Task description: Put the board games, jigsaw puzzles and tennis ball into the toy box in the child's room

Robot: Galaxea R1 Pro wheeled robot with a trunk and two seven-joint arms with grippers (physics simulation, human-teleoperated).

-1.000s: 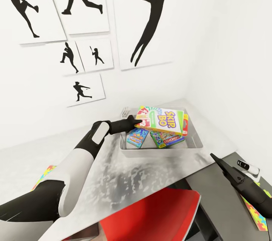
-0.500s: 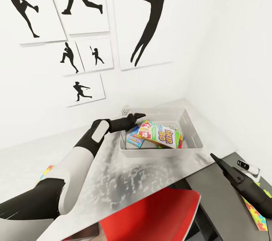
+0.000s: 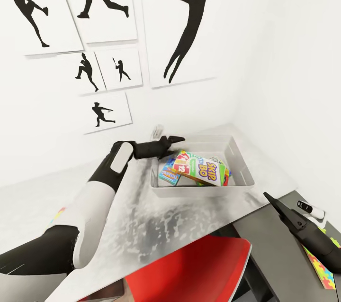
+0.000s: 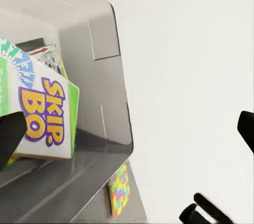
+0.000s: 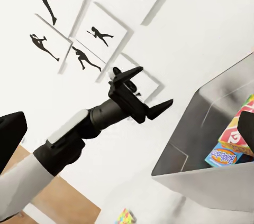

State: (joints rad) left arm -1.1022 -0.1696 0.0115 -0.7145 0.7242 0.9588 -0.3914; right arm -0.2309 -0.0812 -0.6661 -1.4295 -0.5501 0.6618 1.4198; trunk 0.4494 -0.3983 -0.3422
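On the bench (image 3: 156,226), against the far right corner of the room, sits the grey toy box (image 3: 237,157), its long axis running left to right. Inside it the Skip-Bo game (image 3: 201,168) lies tilted on top of two other game boxes (image 3: 169,174), all below the rim.

The left arm reaches across the bench to the box's far left corner. Its left claw (image 3: 169,140) hovers just above the rim, released and empty, with the jaws spread wide in the right wrist view (image 5: 138,93). The Skip-Bo game lies just to the near right of and below that claw, apart from it.

What is left to collect lies elsewhere. A puzzle (image 3: 323,269) with bright interlocking pieces rests on the dark surface at the near right, just beside the right claw (image 3: 271,199), so the right arm is much the nearer one for it, and the box lies to the far left of that piece. Whether the right claw is released or clenched I cannot tell; nothing visible sits in it. A second colourful patch (image 3: 58,213) peeks out past the left forearm at the bench's left edge, probably the other puzzle.
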